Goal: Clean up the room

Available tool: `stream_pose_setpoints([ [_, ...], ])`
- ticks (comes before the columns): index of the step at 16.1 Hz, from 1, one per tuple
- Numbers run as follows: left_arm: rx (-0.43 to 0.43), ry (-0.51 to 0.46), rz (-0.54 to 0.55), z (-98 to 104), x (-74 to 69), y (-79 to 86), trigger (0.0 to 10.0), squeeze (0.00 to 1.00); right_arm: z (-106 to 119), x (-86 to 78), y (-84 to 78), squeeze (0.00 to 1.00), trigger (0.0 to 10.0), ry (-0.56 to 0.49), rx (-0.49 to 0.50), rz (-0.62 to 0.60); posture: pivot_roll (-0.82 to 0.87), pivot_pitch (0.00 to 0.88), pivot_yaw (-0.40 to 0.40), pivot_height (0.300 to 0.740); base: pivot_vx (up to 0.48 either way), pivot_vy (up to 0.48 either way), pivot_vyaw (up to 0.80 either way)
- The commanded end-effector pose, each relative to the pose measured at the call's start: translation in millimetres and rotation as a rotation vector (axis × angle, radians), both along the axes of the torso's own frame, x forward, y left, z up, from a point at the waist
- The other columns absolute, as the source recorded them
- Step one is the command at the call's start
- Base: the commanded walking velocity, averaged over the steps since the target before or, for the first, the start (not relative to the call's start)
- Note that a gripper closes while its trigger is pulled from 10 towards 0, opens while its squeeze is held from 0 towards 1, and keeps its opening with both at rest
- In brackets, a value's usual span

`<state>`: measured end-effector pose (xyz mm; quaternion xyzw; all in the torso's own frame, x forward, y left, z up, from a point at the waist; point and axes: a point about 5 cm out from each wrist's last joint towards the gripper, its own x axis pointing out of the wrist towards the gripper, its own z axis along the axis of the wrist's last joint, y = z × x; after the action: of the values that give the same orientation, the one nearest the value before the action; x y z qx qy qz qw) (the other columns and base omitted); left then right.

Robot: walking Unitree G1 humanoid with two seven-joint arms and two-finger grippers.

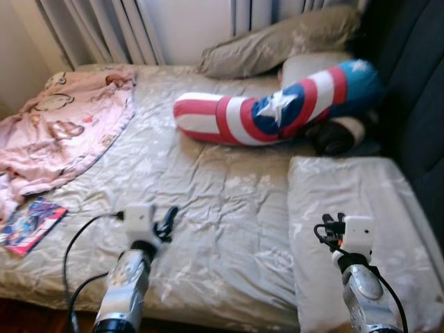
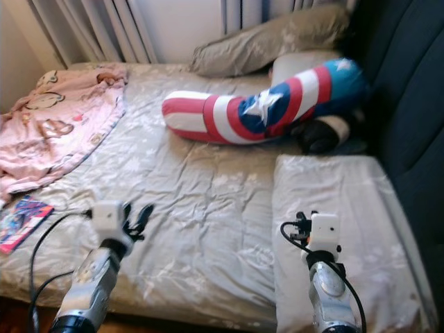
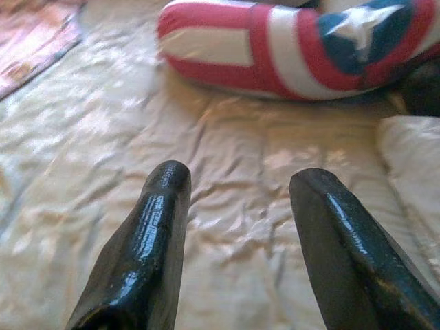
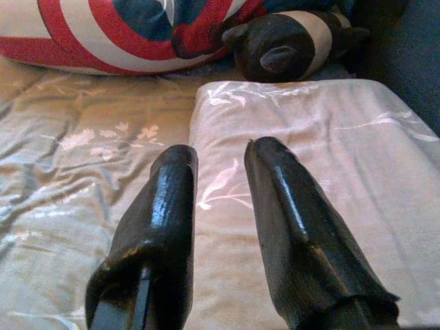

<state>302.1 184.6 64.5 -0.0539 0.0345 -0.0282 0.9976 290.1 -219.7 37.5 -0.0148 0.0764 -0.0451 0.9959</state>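
Cleanup looked barely begun: pink blanket (image 1: pixel 66 132) lay crumpled on the bed's left, magazine (image 1: pixel 31 224) near the edge, striped bolster (image 1: pixel 277 107) across the middle w/ pillow (image 1: pixel 350 208) at right. Left gripper (image 3: pixel 237 227) was wide open, right gripper (image 4: pixel 220 213) slightly parted; both empty, hovering over the sheet (image 1: pixel 215 194).

- A bed (image 1: pixel 208 194) under a wrinkled beige sheet with a faint floral print.
- Grey-white curtains (image 1: pixel 104 31) hang in folds behind the bed's far edge, beside a pale wall (image 1: pixel 187 28).
- A dark upholstered headboard (image 1: pixel 413 104) runs along the bed's right edge.
- Soft daylight falls across the sheet.
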Motion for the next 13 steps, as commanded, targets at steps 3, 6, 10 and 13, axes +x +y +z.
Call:
stream_pose_setpoints([
  [3,0.025,0.068,0.02,-16.6,-2.6,3.3,10.0,0.0,-7.5,-2.0,-14.3,0.0,10.0,0.066,0.002,-0.049,-0.06,0.058,0.021,0.74,0.0,0.0,0.0],
  [6,0.042,0.164,0.01,-36.7,-6.5,6.1,10.0,0.0,-23.9,-8.8,-5.9,0.0,10.0,0.141,0.035,-0.021,-0.05,0.054,0.031,0.74,0.0,0.0,0.0],
  [10,0.098,0.316,0.012,-63.9,-21.0,13.9,10.0,0.0,-54.9,-34.9,-8.5,0.0,10.0,0.287,0.089,-0.094,-0.05,0.046,0.042,0.74,0.0,0.0,0.0],
  [13,0.097,0.466,0.046,-85.5,-37.5,20.9,10.0,0.0,-79.2,-57.7,-5.3,0.0,10.0,0.431,0.159,-0.156,-0.06,0.037,0.044,0.74,0.0,0.0,0.0],
])
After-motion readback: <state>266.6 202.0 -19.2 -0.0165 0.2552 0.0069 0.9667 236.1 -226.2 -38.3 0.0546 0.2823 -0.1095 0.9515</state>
